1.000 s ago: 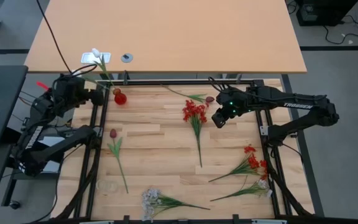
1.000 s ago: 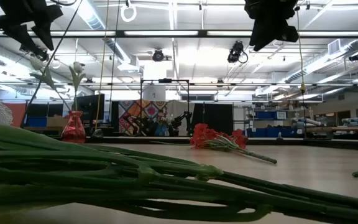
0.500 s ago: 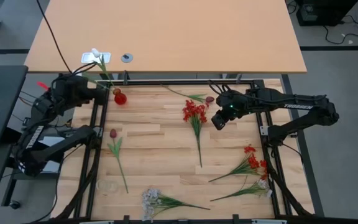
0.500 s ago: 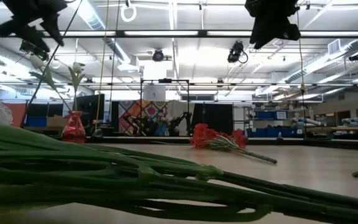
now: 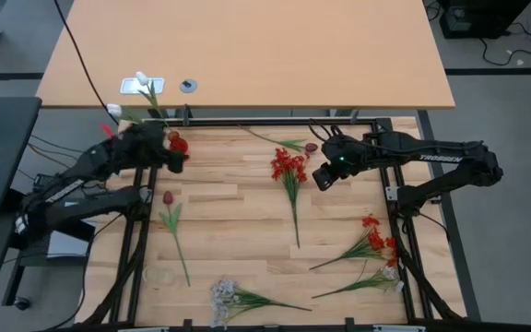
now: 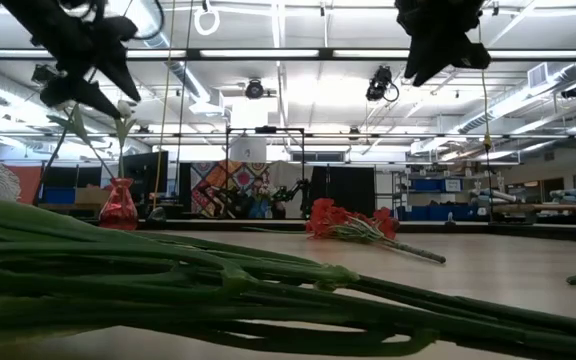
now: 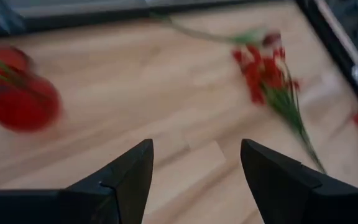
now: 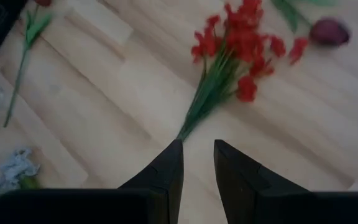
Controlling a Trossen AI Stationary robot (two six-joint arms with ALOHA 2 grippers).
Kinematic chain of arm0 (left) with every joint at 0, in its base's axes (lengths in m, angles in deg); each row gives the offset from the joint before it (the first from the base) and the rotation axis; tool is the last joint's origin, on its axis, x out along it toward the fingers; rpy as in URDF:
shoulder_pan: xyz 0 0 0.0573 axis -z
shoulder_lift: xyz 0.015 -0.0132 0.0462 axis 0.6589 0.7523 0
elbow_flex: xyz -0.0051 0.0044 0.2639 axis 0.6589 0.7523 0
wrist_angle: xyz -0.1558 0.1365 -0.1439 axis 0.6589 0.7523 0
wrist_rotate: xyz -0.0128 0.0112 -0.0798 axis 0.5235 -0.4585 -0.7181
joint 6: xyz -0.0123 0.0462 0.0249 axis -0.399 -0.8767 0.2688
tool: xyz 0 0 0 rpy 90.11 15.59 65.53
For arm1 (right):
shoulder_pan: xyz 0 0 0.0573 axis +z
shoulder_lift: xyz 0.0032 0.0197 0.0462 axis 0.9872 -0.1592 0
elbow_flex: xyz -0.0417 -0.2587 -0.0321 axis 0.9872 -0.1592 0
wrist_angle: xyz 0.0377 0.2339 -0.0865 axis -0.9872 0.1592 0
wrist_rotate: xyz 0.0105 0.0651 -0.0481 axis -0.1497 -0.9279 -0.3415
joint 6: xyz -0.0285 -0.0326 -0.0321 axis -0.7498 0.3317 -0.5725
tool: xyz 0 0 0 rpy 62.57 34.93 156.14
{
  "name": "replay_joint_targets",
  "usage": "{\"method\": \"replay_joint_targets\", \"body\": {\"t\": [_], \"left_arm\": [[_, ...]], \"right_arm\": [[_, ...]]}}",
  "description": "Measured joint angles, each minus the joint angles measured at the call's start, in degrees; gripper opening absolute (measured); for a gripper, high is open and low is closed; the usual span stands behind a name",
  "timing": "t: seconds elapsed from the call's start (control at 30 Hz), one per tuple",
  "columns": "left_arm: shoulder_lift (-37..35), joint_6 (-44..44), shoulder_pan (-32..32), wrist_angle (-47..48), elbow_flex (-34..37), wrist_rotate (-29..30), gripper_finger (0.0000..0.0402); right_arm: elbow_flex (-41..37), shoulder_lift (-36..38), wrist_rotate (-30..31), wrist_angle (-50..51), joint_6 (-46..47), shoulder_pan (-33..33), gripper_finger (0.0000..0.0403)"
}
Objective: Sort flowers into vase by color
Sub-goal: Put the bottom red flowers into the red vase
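My left gripper [image 5: 175, 159] covers part of the red vase [image 5: 179, 144] from above, so I see only a piece of it at the far left corner of the table [image 5: 238, 217]; in my left wrist view the vase [image 7: 23, 104] is a red blur with green stalks in it. A white flower [image 5: 143, 81] stands up from the vase, and its stalk leans out past the far edge. In the low view a thick bundle of green stalks [image 6: 218, 290] fills the front and hides most of the table.

The red flowers [image 5: 288, 166] lie near the middle of the far side, blossoms toward the far edge, with a long thin stalk running toward the near edge. A maroon tulip [image 5: 310, 146] lies just beyond them by the far edge. Another maroon tulip [image 5: 167, 198] with a leafy stalk lies by the left edge. A pale white bunch [image 5: 225, 297] lies at the near edge. Two more red stems [image 5: 374, 242] lie near the right edge; their stalk ends point left onto the open table.

My left fingers [image 7: 126, 171] are spread wide and hold nothing. My right gripper [image 5: 321, 177] hangs just right of the red flowers; its fingers [image 8: 166, 168] stand only a small gap apart, with nothing between them.
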Motion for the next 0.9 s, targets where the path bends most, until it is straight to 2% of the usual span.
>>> {"method": "replay_joint_targets", "body": {"t": [0.23, 0.4, 0.73, 0.9], "left_arm": [[5.1, 4.6, 10.6, -8.2, 5.4, -0.1, 0.0247], [9.1, 5.3, 15.8, -10.9, 5.8, -0.1, 0.0246], [16.6, 4.0, 26.7, -22.4, 5.8, 0.0, 0.0246], [19.7, -0.9, 32.1, -29.5, 5.8, 0.0, 0.0246]], "right_arm": [[-5.7, 0.0, -6.0, -0.4, 8.2, 1.9, 0.0099], [-8.6, 0.0, -6.6, -2.3, 12.8, 6.4, 0.0099], [-12.8, 0.0, -6.6, -16.2, 16.0, 20.1, 0.0099], [-13.0, 0.0, -4.0, -18.8, 18.4, 28.9, 0.0099]]}}
